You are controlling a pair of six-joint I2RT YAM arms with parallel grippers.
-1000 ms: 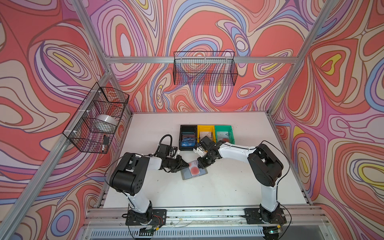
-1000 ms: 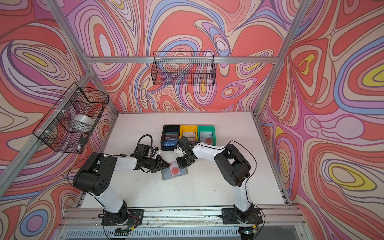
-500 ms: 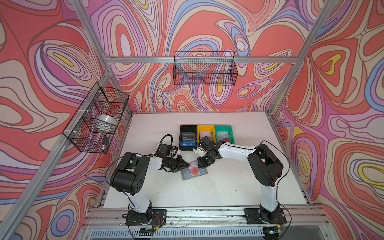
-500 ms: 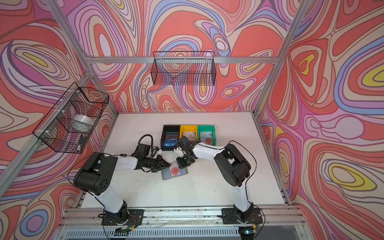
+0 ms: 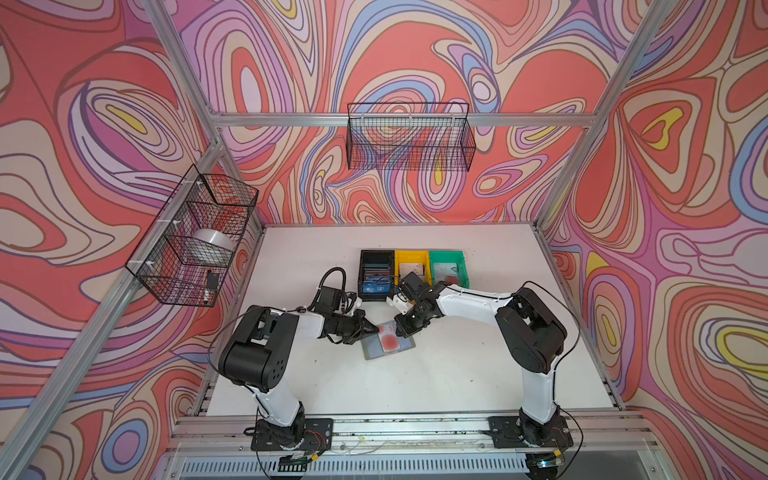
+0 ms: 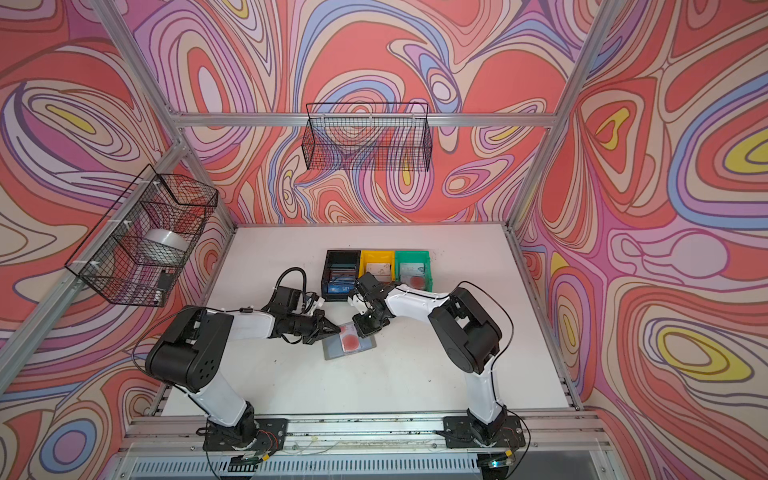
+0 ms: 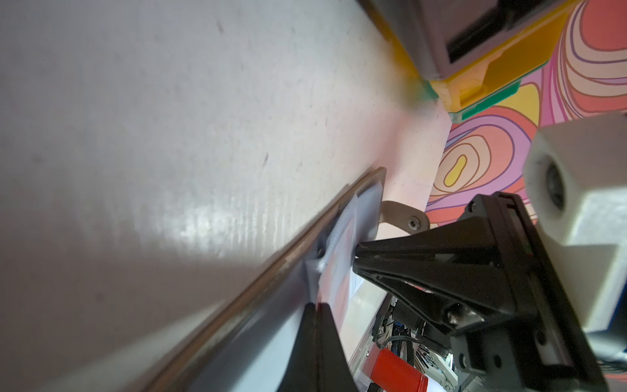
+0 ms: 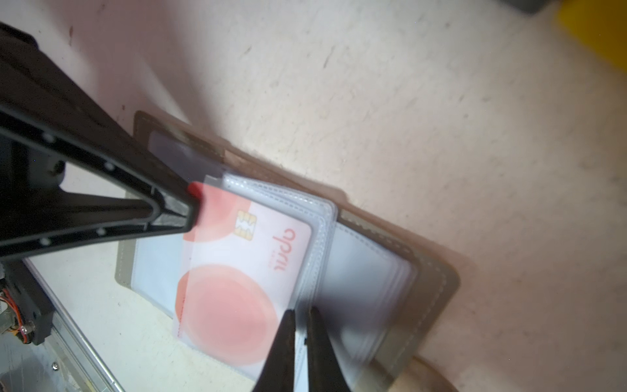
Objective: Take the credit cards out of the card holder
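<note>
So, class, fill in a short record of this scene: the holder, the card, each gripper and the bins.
card holder: lies open and flat on the table
pale card: red circles, in the holder's top sleeve, seemingly partly out
left gripper: shut on the pale card's corner
right gripper: shut on the edges of the clear sleeves
bins: black bin, yellow bin, green bin, in a row behind the holder, cards inside
</note>
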